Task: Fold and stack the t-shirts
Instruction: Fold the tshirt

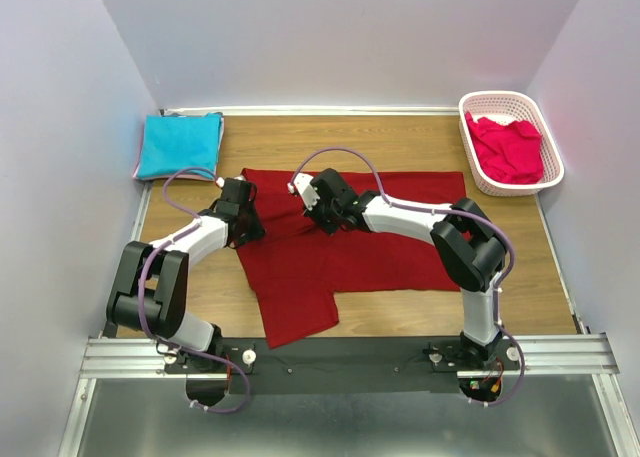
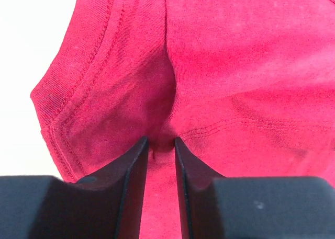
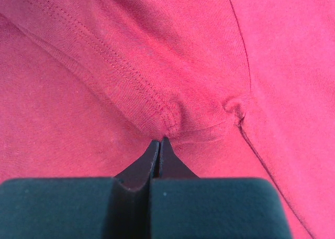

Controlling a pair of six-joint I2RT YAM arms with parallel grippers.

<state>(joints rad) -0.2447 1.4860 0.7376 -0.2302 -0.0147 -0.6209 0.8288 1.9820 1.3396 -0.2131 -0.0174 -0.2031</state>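
A dark red t-shirt lies spread across the middle of the table, with one flap reaching toward the near edge. My left gripper rests on its left edge by a sleeve hem. In the left wrist view its jaws stand a little apart, with a pucker of the red cloth between the tips. My right gripper is at the shirt's upper middle. It is shut on a stitched hem of the cloth. A folded turquoise t-shirt lies at the back left.
A white latticed basket stands at the back right with a crumpled pinkish-red t-shirt inside. Bare wooden table shows behind the dark red shirt. Walls close in the left, back and right sides.
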